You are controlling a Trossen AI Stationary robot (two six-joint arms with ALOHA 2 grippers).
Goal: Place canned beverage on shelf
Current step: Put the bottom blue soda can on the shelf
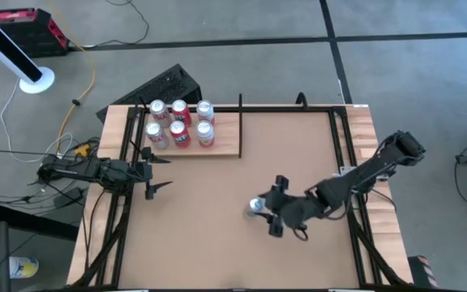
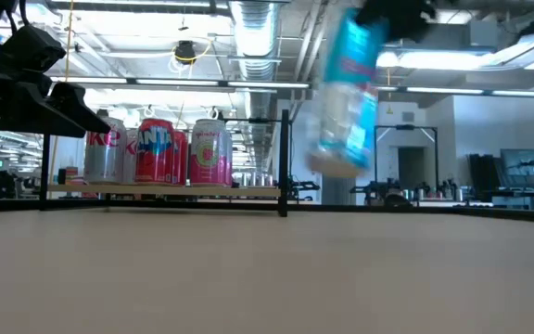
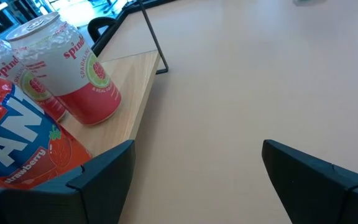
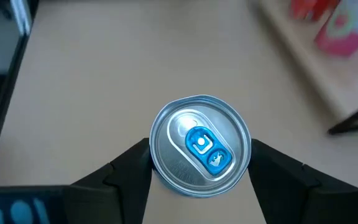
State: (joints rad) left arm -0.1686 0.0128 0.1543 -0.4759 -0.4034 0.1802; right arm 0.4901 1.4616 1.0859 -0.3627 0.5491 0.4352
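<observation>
While the left pincer [image 1: 159, 173] is waiting with its fingers spread wide and nothing between them, near the tabletop's [image 1: 217, 243] left edge and just in front of the shelf [image 1: 225, 138], the right pincer [image 1: 267, 208] is gripping a blue-labelled silver can [image 1: 255, 205] over the middle of the tabletop, a little toward the near edge. Seen from the right wrist, the two dark fingers [image 4: 126, 168] are pressing against opposite sides of the can [image 4: 201, 145], whose silver lid is carrying a blue pull tab. From table height the can [image 2: 350, 88] is hanging tilted and blurred, clear of the surface, with dark pincer parts just above it. The pale wood shelf is lying along the far-left part of the tabletop, with a thin black upright [image 2: 285, 162] standing at its right end. Six cans [image 1: 180, 123] are standing on it in two rows of three; a red Fanta strawberry can [image 3: 17, 149] and a white-and-red Spindrift can [image 3: 73, 68] are showing close in the left wrist view, both upright near the shelf's front edge. The gripped can is well apart from the shelf.
</observation>
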